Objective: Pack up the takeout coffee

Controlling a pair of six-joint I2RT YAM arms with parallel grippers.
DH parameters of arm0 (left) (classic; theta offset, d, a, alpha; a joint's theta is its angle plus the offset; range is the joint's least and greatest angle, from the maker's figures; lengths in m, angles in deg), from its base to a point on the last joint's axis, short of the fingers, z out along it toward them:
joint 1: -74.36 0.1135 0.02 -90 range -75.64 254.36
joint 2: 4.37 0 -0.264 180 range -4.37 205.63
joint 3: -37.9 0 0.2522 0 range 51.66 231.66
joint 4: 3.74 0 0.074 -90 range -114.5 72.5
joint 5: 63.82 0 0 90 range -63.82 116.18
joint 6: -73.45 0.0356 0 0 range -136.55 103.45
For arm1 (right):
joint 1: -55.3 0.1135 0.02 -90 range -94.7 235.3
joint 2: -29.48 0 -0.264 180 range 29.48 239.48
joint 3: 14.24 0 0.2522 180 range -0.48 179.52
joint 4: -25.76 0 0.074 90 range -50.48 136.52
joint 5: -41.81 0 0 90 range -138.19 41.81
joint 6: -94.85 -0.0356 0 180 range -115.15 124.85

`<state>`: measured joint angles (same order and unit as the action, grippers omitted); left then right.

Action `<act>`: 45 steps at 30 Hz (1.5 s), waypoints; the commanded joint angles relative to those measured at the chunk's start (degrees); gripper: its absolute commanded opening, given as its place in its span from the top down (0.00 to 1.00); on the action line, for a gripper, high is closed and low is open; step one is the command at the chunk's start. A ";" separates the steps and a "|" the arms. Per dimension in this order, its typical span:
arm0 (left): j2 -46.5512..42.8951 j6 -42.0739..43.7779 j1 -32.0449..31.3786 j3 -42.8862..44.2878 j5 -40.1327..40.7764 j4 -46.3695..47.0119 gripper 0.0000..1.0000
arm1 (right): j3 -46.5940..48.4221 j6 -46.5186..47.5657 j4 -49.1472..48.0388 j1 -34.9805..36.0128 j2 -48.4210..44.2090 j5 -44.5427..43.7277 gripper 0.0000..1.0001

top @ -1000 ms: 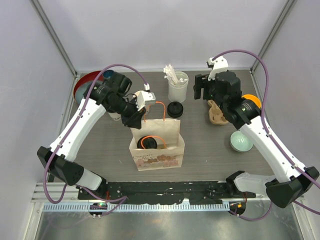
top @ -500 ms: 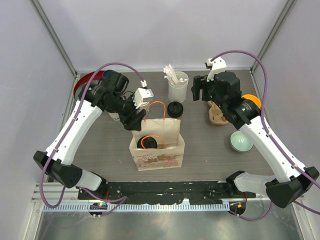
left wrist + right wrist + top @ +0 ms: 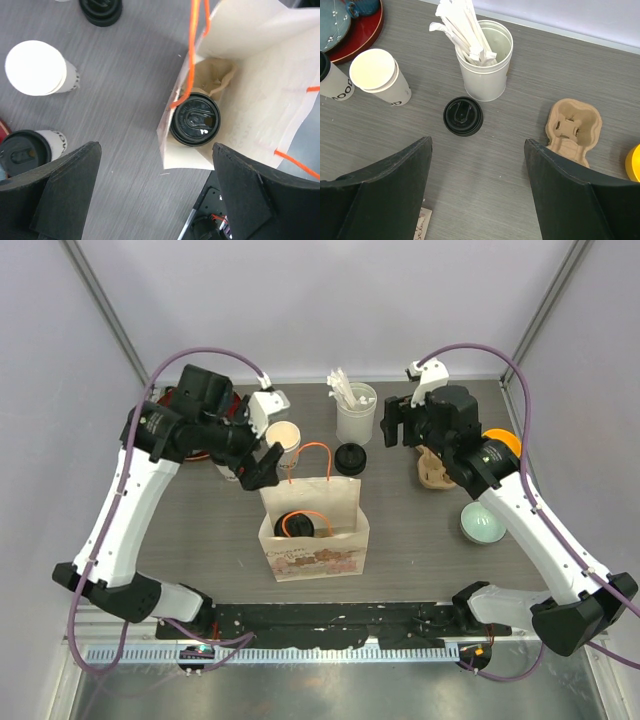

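Left hand (image 3: 155,195) open near bag (image 3: 260,100) rim (lidded cup (image 3: 195,120) inside)

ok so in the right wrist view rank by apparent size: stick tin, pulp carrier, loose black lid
1. stick tin, pulp carrier: about alike, tin's rim nearer the camera, so unranked
2. loose black lid: clearly smallest

You have bright, even light from overhead, so shadows on the bench (image 3: 410,530) are soft and pale. In both wrist views the near fingers (image 3: 55,200) look dark and slightly blurred, and small glints mark the black lid (image 3: 195,119).
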<state>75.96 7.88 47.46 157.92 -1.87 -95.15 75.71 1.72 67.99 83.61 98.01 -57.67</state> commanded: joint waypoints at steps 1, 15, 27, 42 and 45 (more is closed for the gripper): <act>-1.32 -3.50 4.47 5.70 0.54 -3.48 0.02 | -0.07 0.94 -1.22 -0.19 -1.65 1.48 0.21; 0.87 -5.52 34.70 -4.37 -4.55 8.60 0.01 | -1.30 1.99 -1.40 -0.19 -2.52 2.97 0.20; 9.83 -23.35 41.75 -19.77 -3.06 30.26 0.16 | -2.00 2.26 -1.40 -0.19 -1.82 3.94 0.21; 18.27 -37.52 38.32 -24.61 2.57 42.49 0.19 | -2.00 1.38 -1.05 -0.19 -1.30 4.11 0.21; 19.51 -37.44 38.32 -24.87 2.48 42.58 0.20 | -2.00 1.29 -0.70 -0.28 -1.56 3.85 0.21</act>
<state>94.34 -28.16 86.28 133.59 1.26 -55.46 73.46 3.42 68.37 83.57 97.22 -54.02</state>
